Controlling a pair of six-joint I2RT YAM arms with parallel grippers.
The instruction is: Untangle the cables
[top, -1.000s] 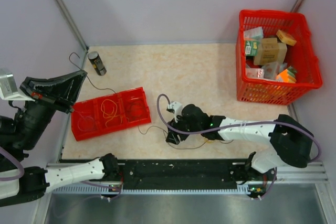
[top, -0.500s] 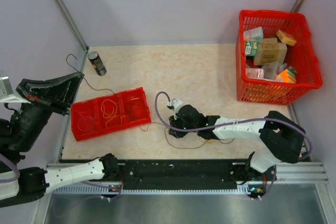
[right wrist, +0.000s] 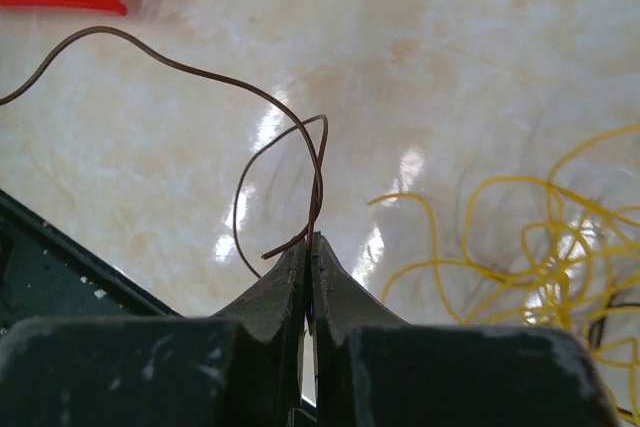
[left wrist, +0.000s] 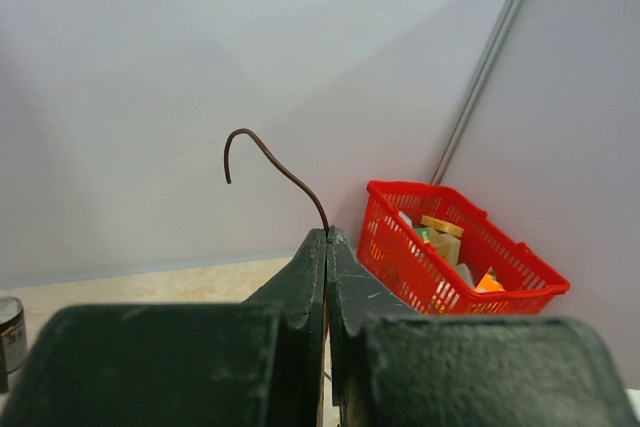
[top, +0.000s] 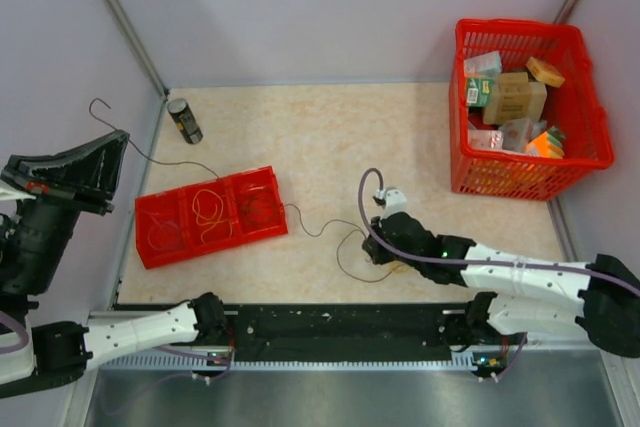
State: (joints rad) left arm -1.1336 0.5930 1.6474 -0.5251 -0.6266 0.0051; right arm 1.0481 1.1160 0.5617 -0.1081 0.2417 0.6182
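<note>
The cables show as one long dark brown wire (top: 305,224) and thin yellow wires. My left gripper (top: 120,141) is raised at the far left and shut on the brown wire, whose hooked end (left wrist: 258,147) sticks up past the jaws (left wrist: 328,234). From there the wire trails across the red tray (top: 205,184) to a loop (top: 345,255) on the table. My right gripper (top: 378,250) is low over the table and shut on that wire at the loop (right wrist: 312,239). A yellow tangle (right wrist: 545,247) lies just right of it. More yellow loops (top: 208,209) rest in the tray.
A red basket (top: 455,152) full of small boxes stands at the back right, also seen in the left wrist view (left wrist: 455,292). A small dark can (top: 183,119) stands at the back left by the wall. The black rail (top: 340,332) runs along the near edge.
My right gripper has moved right along the table and shut on the brown wire. My left gripper has drawn further left with its end, stretching the wire out across the tray.
</note>
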